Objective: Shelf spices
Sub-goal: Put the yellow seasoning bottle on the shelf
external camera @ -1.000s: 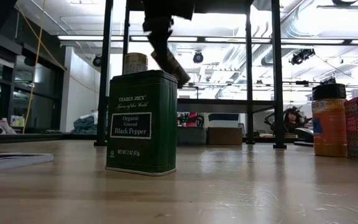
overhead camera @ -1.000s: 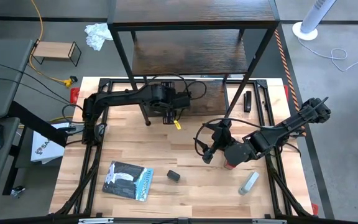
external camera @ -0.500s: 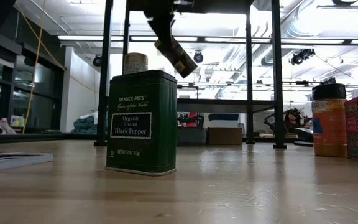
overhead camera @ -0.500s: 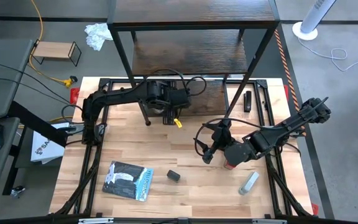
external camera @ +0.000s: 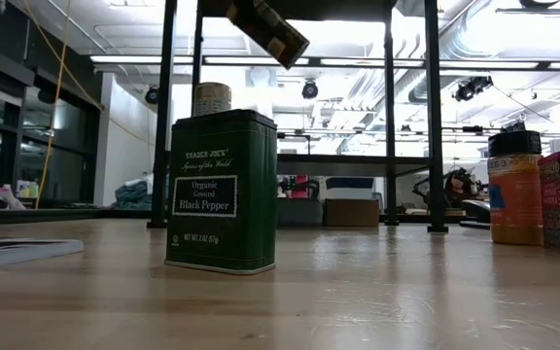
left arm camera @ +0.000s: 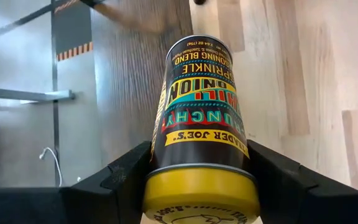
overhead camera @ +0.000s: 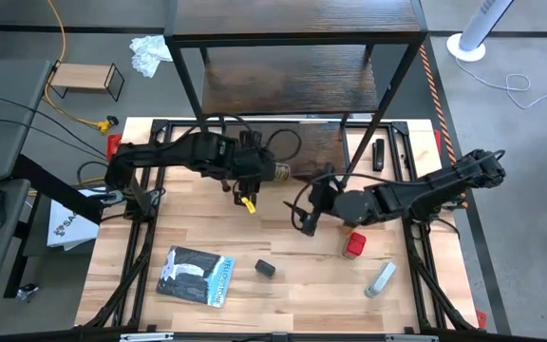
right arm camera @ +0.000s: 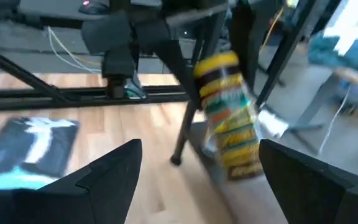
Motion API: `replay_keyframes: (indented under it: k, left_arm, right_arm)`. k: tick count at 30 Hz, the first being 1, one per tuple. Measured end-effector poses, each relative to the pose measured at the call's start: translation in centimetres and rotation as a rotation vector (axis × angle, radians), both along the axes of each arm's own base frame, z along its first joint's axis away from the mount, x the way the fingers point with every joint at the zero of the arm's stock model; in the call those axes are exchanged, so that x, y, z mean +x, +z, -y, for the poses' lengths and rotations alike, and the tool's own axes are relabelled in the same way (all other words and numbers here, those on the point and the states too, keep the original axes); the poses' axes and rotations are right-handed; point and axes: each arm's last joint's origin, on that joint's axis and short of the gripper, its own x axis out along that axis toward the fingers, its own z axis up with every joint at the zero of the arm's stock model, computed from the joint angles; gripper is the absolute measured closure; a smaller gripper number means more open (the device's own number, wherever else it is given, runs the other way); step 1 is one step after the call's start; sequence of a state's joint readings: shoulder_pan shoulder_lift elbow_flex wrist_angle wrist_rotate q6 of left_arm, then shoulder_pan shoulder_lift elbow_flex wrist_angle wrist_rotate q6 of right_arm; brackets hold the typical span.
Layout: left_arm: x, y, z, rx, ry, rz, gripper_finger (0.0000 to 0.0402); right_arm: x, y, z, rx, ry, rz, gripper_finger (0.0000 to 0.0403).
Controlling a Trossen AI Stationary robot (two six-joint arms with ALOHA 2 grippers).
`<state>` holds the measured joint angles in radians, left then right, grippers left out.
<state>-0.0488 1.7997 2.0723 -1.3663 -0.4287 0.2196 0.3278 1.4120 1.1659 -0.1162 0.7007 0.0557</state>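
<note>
My left gripper (overhead camera: 254,182) is shut on the yellow-lidded jar (left arm camera: 199,118), held high over the table in front of the shelf (overhead camera: 302,90) of dark boards; the low view shows the jar (external camera: 270,29) tilted near the top. My right gripper (overhead camera: 306,217) is open above the table's middle and touches nothing. The red jar (overhead camera: 353,245) stands on the table beside it. The small black tin (overhead camera: 265,269) stands nearer, and the low view shows it as a green pepper tin (external camera: 224,190). A brown jar (external camera: 513,185) and a tan-lidded jar (external camera: 212,97) show in the low view. My left gripper pinches the yellow-lidded jar between its two fingers (left arm camera: 129,177), one on each side of the body just below the lid (left arm camera: 197,158). The jar runs on past the fingertips, base first. It is lifted clear and tilted, the lid end higher than the base.
A flat blue-grey packet (overhead camera: 195,275) lies near the table's near left corner and a grey-white tube (overhead camera: 380,278) near the right. The shelf's thin black legs (overhead camera: 218,161) stand on the far part of the table, close to both arms.
My left gripper has risen and moved toward the table's near edge, carrying the yellow-lidded jar up with it. My right gripper has moved toward the far edge, away from the red jar, which now shows clear of it on the table.
</note>
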Motion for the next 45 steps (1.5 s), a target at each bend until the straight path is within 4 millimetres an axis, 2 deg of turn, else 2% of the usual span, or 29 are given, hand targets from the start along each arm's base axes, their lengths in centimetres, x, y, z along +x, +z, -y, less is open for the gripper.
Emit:
replay_keyframes:
  k: [9, 14, 21, 32, 36, 43, 45]
  left_arm:
    - [2.2, -0.5, 0.8, 0.087, -0.134, 0.043, 0.0179]
    - [3.1, -1.0, 0.6, 0.113, -0.164, 0.046, 0.0178]
    - [3.4, -0.7, 1.0, 0.127, -0.187, 0.09, 0.0178]
    - [3.9, -0.1, 1.9, 0.128, -0.242, 0.159, 0.0177]
    - [3.7, -0.1, 1.6, 0.133, -0.23, 0.142, 0.0177]
    - [3.6, -0.3, 1.0, 0.124, -0.19, 0.131, 0.0177]
    - [3.5, -0.3, 0.9, 0.113, -0.188, 0.127, 0.0177]
  right_arm:
    - [0.7, 0.7, 1.5, -0.199, 0.082, -0.087, 0.0082]
    - [0.8, 0.6, 2.2, -0.212, 0.06, -0.114, 0.0082]
    - [0.5, -0.2, 2.9, -0.244, 0.046, -0.216, 0.0082]
    - [0.7, -0.2, 4.2, -0.254, -0.047, -0.22, 0.0084]
    - [0.9, 0.0, 4.0, -0.252, -0.032, -0.188, 0.0106]
    - [0.8, -0.1, 3.8, -0.241, -0.029, -0.189, 0.02]
    - [0.8, -0.1, 3.8, -0.23, -0.028, -0.183, 0.021]
